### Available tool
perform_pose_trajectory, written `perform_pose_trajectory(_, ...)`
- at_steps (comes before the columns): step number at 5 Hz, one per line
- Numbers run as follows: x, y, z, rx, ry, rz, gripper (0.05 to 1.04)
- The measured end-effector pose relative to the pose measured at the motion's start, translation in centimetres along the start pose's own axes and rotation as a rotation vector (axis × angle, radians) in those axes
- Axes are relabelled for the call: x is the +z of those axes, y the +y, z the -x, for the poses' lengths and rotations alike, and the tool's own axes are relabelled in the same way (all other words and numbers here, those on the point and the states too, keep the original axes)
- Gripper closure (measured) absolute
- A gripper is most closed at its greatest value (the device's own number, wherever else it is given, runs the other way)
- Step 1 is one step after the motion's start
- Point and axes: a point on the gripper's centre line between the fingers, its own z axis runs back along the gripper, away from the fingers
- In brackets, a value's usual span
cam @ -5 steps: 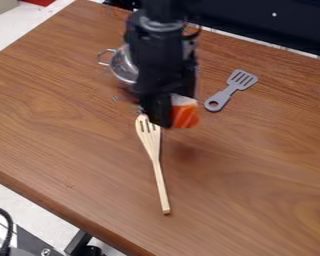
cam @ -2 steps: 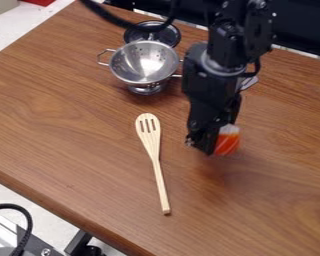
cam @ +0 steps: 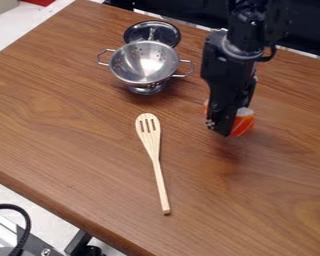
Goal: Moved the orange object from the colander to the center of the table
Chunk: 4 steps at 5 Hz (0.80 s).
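Observation:
The black gripper (cam: 228,129) hangs over the table (cam: 89,145), right of centre, shut on the orange object (cam: 243,123). That object is orange with pale streaks and a whitish top, and it shows mostly at the gripper's right side, partly hidden by it. A dark shadow lies on the wood just below, and the object appears held above the surface. The metal colander (cam: 144,64) stands upright at the upper left of the gripper, its bowl holding nothing.
A dark round lid (cam: 152,33) lies behind the colander. The wooden slotted spatula (cam: 154,160) lies left of the gripper, its handle toward the front. The table's left edge runs diagonally to the front.
With the orange object in it, the gripper has moved right across the table, away from the colander, first toward the front, then slightly back. The colander and wooden spatula have stayed put.

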Motion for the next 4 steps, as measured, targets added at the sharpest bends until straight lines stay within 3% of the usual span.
perform_pose_trajectory(1, -0.2, -1.7, -0.1, 0.001, 0.038, 0.026, 0.483)
perform_pose_trajectory(4, -2.1, -4.7, -0.9, -0.021, 0.065, 0.045, 0.483)
